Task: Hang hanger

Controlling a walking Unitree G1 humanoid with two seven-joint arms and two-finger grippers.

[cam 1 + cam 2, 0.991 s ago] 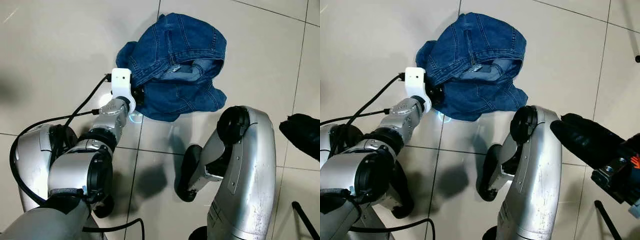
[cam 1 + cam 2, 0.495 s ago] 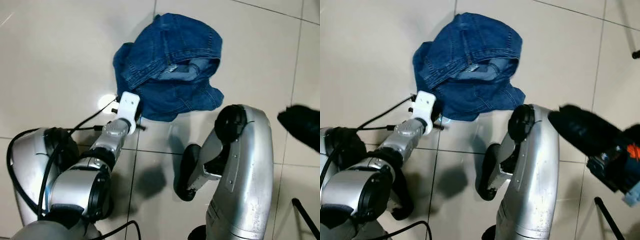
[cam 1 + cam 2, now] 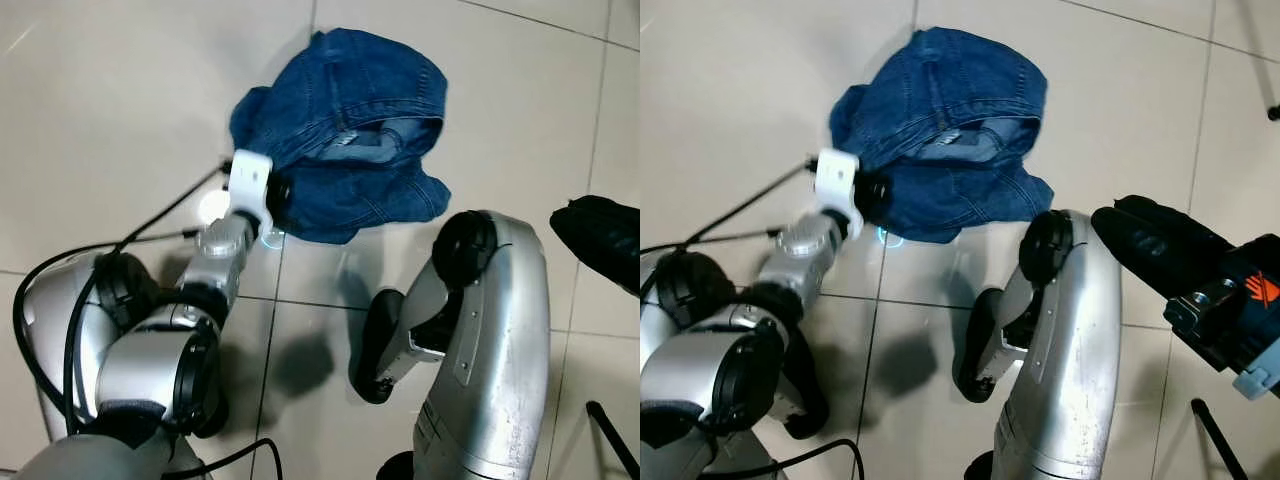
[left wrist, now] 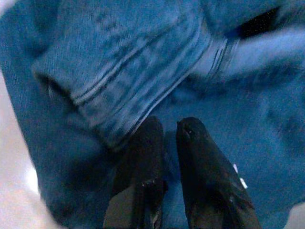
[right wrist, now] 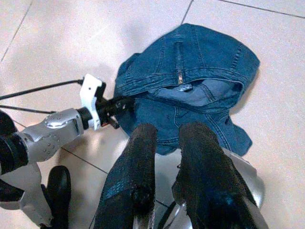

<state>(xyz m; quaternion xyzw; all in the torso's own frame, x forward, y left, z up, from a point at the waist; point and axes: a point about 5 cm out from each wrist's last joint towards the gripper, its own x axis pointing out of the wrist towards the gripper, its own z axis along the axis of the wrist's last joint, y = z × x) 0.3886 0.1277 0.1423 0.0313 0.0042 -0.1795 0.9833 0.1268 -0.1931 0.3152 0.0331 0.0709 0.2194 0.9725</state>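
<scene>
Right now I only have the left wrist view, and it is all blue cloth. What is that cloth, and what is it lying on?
Observer: It is a crumpled denim garment, lying on a pale tiled floor.
Operator: Where on it is my left gripper?
Observer: The left gripper is at the denim's near left edge, low by the floor.
Operator: And the right one?
Observer: The right gripper is held up above the floor, apart from the denim and pointing towards it.
</scene>
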